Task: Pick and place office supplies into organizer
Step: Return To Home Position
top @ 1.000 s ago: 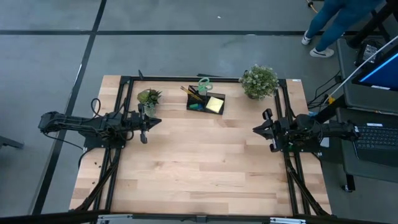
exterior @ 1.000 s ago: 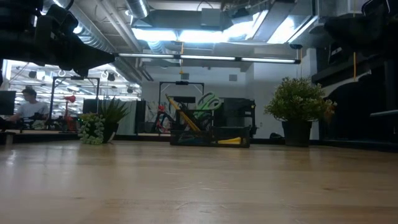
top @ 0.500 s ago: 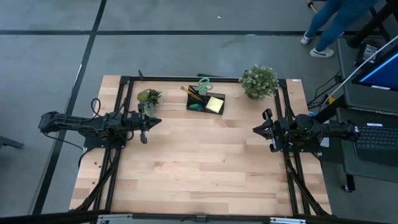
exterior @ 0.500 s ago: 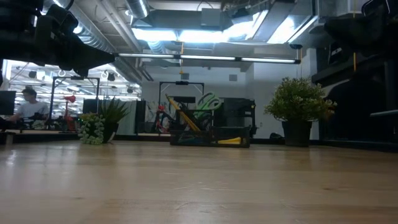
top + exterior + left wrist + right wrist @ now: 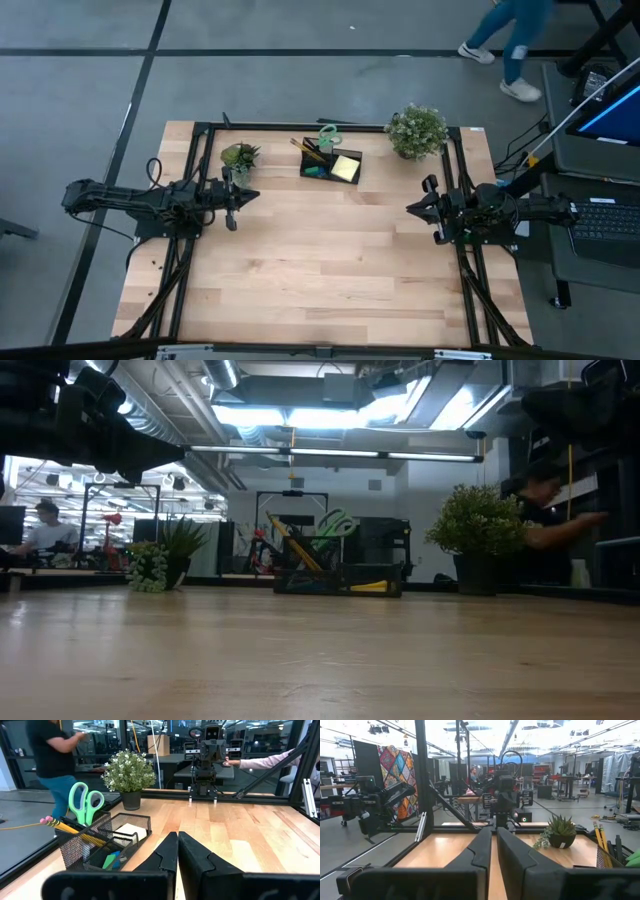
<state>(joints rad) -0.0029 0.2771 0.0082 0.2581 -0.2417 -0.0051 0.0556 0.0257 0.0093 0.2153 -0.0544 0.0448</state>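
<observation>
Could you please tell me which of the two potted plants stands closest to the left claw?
The small spiky-leaved plant, right beside the left claw; the bushier white-flowered plant stands near the right arm.

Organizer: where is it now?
High view: the organizer sits centred along the table's far edge, between the small plant on the left and the bushy plant on the right.

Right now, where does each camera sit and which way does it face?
High: above, straight down; left gripper and right gripper at the sides.
Low: tabletop height, facing the organizer; left gripper and right gripper at the upper corners.
Left wrist: past its shut fingers, toward the right arm.
Right wrist: past its fingers, toward the left arm.
High and low share the organizer.
</observation>
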